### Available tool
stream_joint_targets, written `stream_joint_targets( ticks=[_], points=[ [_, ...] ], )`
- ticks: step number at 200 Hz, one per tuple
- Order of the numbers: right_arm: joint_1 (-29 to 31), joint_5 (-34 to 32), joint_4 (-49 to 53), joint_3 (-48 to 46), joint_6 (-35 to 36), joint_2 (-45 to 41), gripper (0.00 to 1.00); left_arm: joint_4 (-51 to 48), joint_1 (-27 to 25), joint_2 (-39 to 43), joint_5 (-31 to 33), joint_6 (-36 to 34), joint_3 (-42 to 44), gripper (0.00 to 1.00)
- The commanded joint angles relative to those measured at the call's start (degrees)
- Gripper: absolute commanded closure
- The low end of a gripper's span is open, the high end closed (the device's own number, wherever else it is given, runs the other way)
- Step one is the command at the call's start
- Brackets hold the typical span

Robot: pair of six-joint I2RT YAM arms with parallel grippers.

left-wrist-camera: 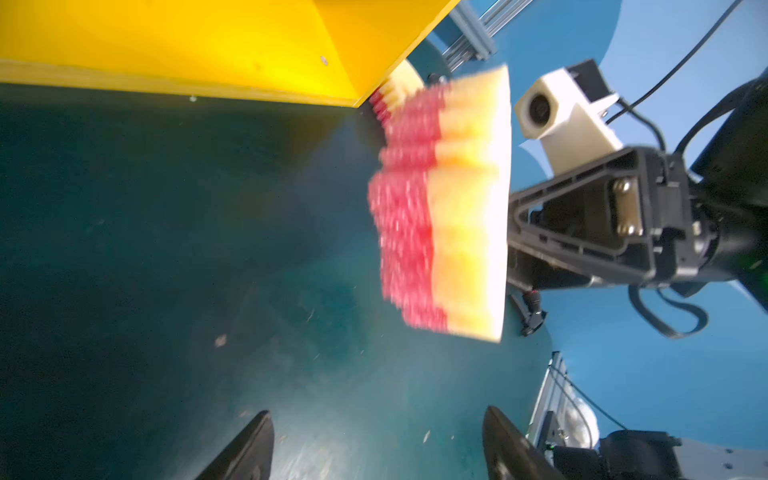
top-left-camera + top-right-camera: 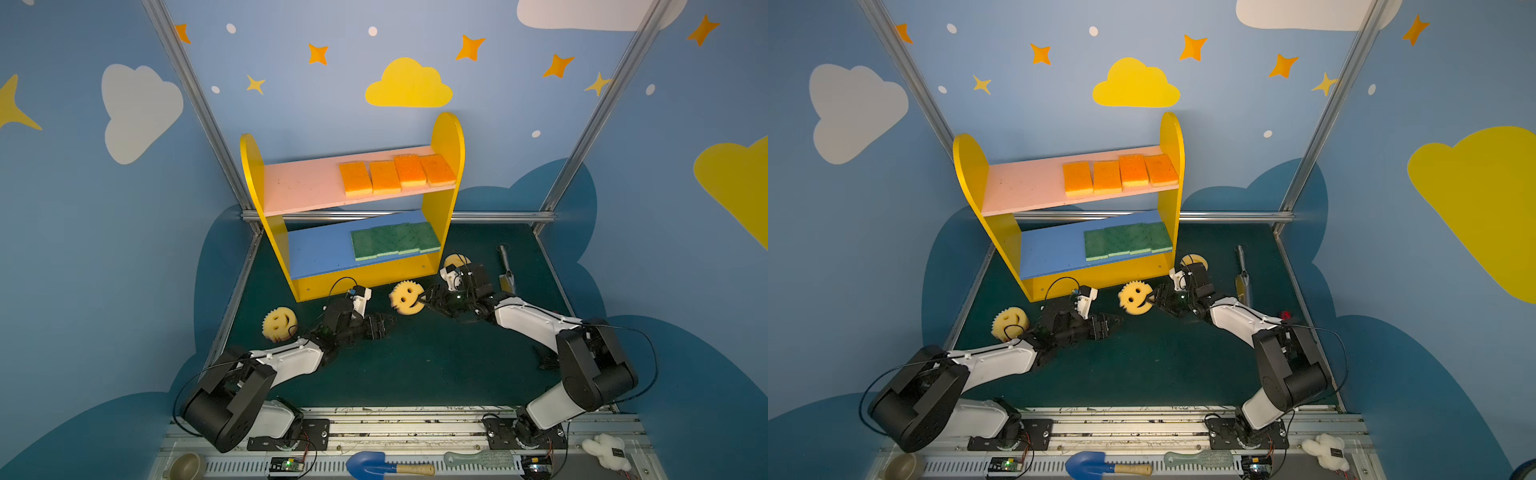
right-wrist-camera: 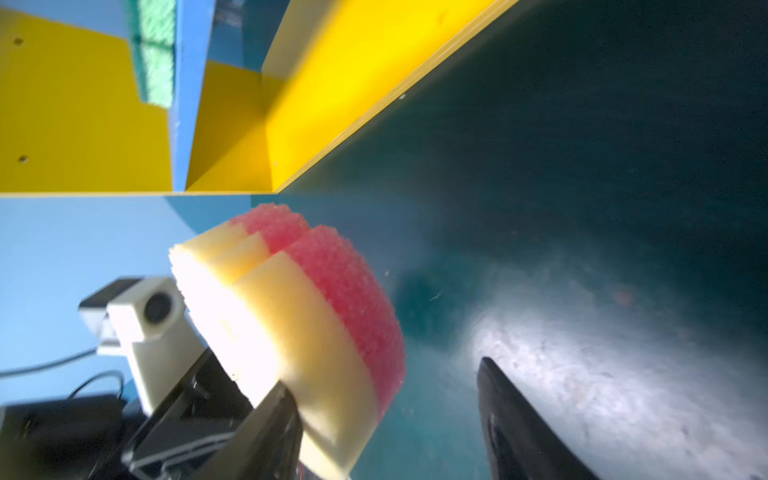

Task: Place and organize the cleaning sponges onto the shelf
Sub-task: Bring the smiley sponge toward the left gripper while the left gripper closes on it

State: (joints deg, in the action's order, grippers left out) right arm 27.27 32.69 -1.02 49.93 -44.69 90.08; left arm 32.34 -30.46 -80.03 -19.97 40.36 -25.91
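The shelf [image 2: 446, 137] [image 2: 1171, 133] stands at the back. Several orange-topped pads [image 2: 397, 174] line its pink board and several green-topped pads [image 2: 395, 241] its blue board. A round smiley sponge [image 2: 406, 297] [image 2: 1136, 298] with a pink back is up off the mat, roughly face up, in front of the shelf base [image 1: 187, 41]. My right gripper [image 2: 424, 301] [image 3: 382, 374] is open around this sponge [image 3: 299, 316]. The sponge's yellow face leans on one finger, with a gap to the other. My left gripper [image 2: 390, 323] [image 1: 379, 413] is open and empty, just short of that sponge [image 1: 457, 216]. A second smiley sponge [image 2: 279, 324] lies left. A third [image 2: 456, 262] is half hidden behind my right wrist.
A metal-handled tool [image 2: 506, 270] lies on the green mat right of the shelf. Along the front rail sit a bowl [image 2: 187, 465], a blue scoop [image 2: 370, 463], a green brush [image 2: 478, 459] and a white fluffy toy [image 2: 604, 451].
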Motion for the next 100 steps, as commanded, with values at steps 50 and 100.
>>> stream_joint_targets(
  ticks=[50,100],
  points=[
    [0.3,5.8,4.6,-0.7,2.8,-4.3,0.38,5.3,-0.7,-2.1,-0.9,-0.3,-5.4,0.22],
    [0.6,8.2,5.7,-0.6,2.7,-6.2,0.39,10.7,-0.7,-7.0,-2.1,2.0,-6.7,0.28]
  ],
)
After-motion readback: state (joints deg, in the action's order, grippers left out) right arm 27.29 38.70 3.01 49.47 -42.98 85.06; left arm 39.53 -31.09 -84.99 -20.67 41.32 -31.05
